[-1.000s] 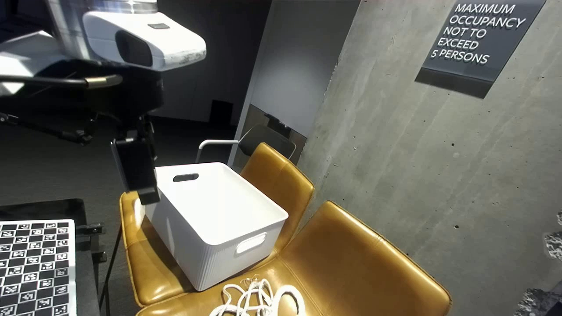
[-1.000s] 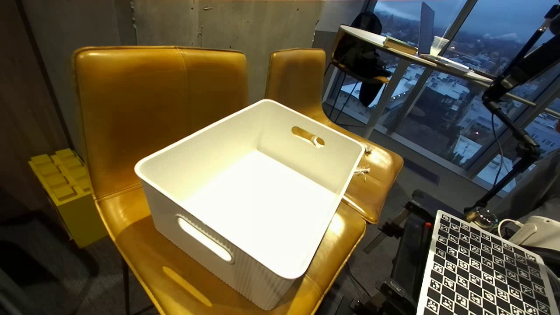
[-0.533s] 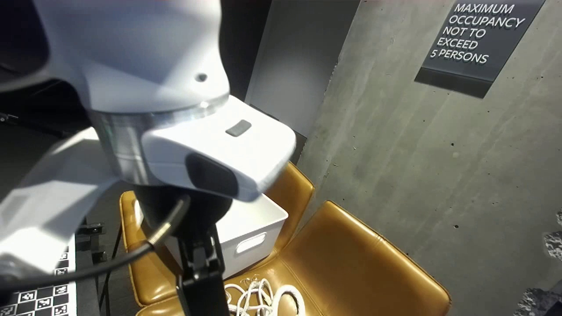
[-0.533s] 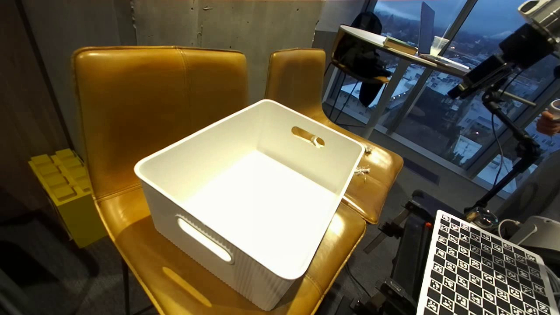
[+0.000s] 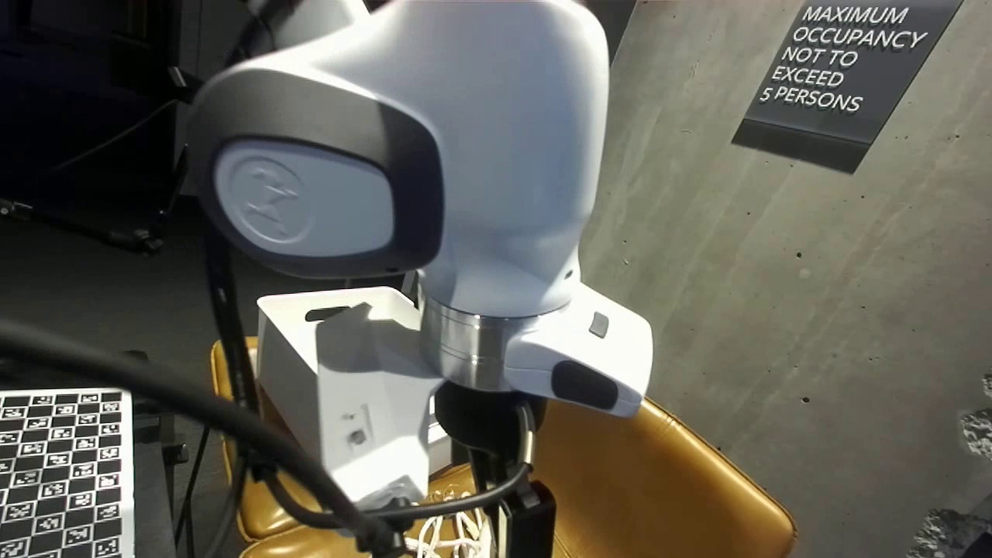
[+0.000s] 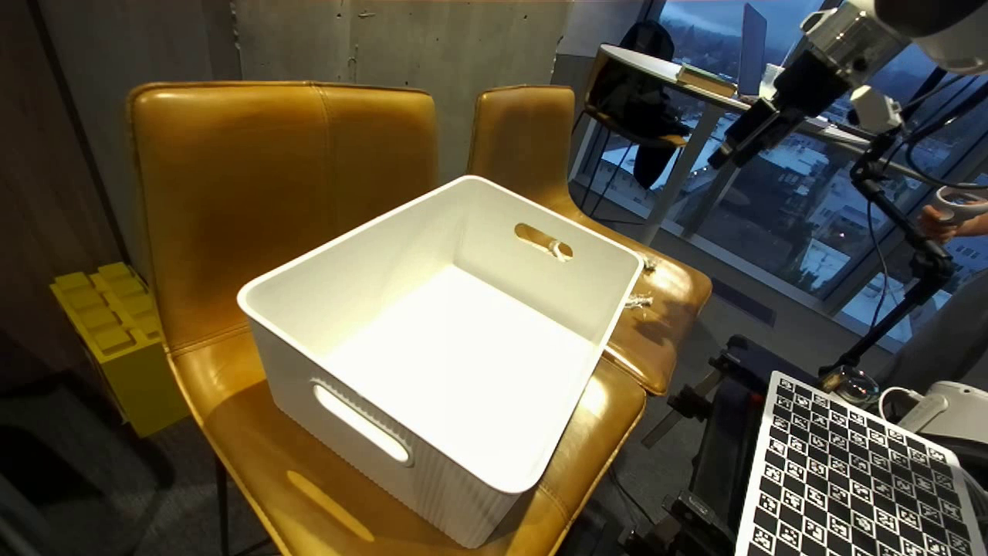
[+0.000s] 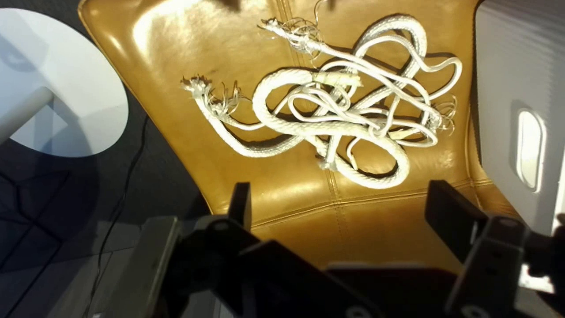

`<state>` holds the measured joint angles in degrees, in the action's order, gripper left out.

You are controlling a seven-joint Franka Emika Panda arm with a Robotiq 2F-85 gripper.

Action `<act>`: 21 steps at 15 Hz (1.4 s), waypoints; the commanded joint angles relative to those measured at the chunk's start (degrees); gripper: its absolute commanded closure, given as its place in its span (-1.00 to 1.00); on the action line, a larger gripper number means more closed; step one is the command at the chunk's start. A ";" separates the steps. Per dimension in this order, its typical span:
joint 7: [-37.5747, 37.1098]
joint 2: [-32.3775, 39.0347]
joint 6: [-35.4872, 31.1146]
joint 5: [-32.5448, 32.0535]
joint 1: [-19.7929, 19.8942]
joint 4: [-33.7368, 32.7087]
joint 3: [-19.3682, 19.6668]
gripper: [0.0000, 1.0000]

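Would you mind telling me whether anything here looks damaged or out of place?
Yes: in the wrist view, the white rope lies tangled on the tan chair, and several frayed ends splay into loose strands, so it looks damaged.

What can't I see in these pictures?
White box: partly behind the robot arm in an exterior view.
Rope: mostly behind the box in an exterior view.
Checkered board: cut off by an exterior view's bottom edge.
White disc: cut off by the wrist view's left edge.

White ropes (image 7: 326,129), thick and thin, tangled, some ends frayed, on tan chair seat (image 7: 167,88)
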<state>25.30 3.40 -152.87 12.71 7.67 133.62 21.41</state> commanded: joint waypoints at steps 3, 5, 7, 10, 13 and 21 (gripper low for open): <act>4.62 14.21 1.09 3.79 8.67 -13.16 -7.42 -1.00; 6.11 18.66 1.27 3.21 12.53 -17.41 -9.62 -1.00; 7.33 22.56 1.81 1.78 15.88 -21.55 -11.37 -1.00; 9.33 28.19 3.24 -0.42 19.59 -28.34 -13.30 -1.00; 10.57 33.29 4.93 -2.74 21.33 -34.71 -14.92 -1.00; 7.22 44.15 6.40 -9.90 18.78 -45.11 -15.93 -1.00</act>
<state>34.04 43.62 -148.29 5.70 27.00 93.49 5.92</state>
